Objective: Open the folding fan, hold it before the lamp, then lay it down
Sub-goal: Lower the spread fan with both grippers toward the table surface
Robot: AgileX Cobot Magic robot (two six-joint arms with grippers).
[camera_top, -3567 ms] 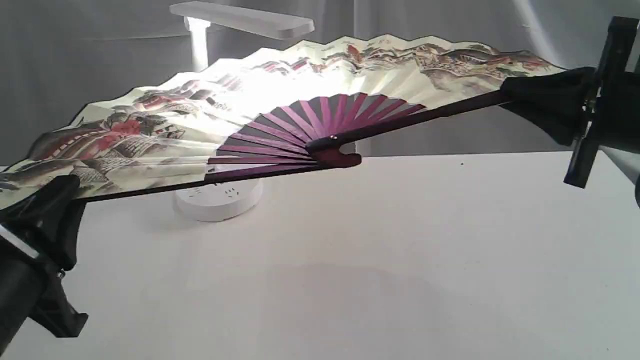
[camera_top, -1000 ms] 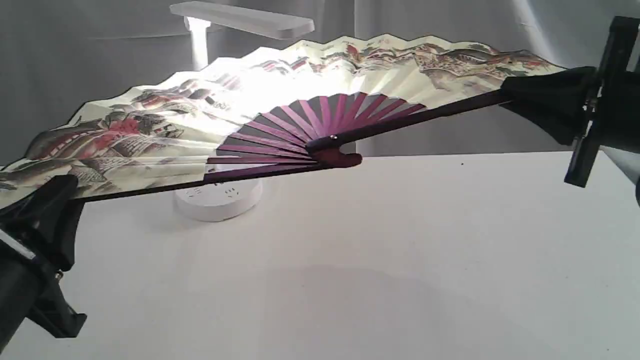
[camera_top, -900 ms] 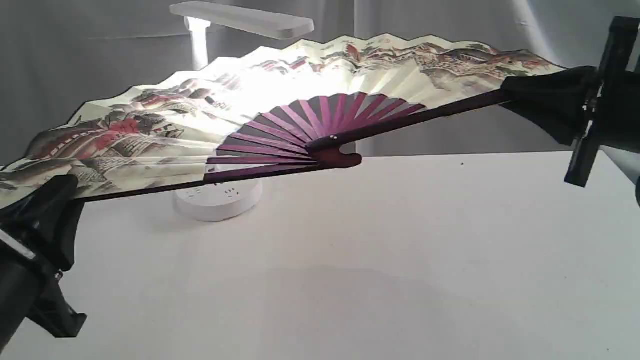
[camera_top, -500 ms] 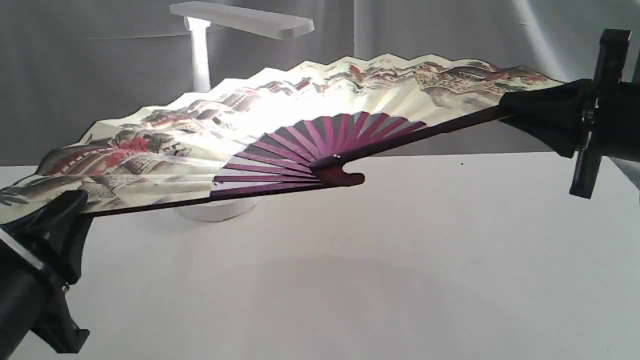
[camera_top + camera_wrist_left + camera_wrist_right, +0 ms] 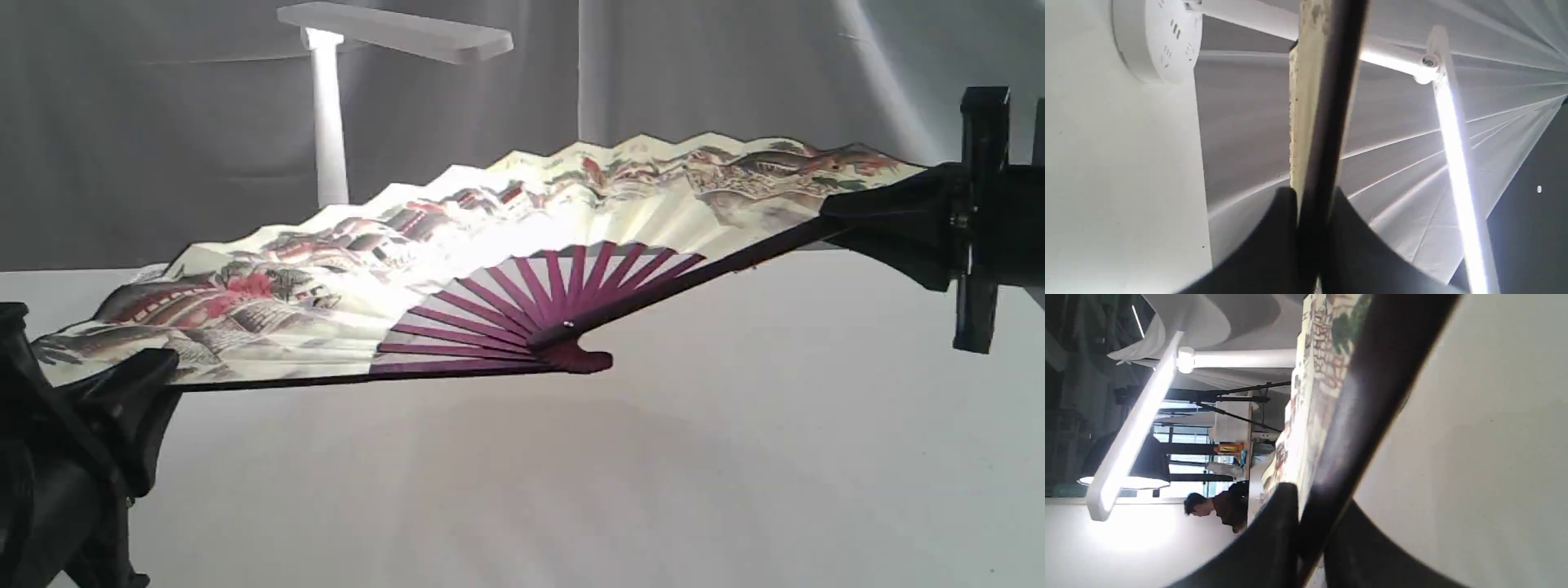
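Note:
The folding fan point(image 5: 506, 237) is spread wide and held high over the white table point(image 5: 653, 457), tilted, with its maroon ribs and pivot point(image 5: 571, 347) well above the tabletop. My left gripper point(image 5: 135, 380) is shut on the fan's left outer rib point(image 5: 1327, 134). My right gripper point(image 5: 878, 216) is shut on the right outer rib point(image 5: 1367, 396). The lamp point(image 5: 331, 122) stands behind the fan, lit; its stem and flat head point(image 5: 400, 33) rise above the leaf. The exterior view hides its round base, which shows in the left wrist view point(image 5: 1155, 36).
A grey cloth backdrop point(image 5: 694, 73) hangs behind the table. The lamp's lit bar point(image 5: 1453, 163) shows in the left wrist view and the lamp head point(image 5: 1131, 433) in the right wrist view. The fan's shadow falls on the tabletop in front.
Both grippers have lowered the open fan from in front of the lamp head down toward the table. The lamp's stem now shows above the leaf, and the base has become hidden.

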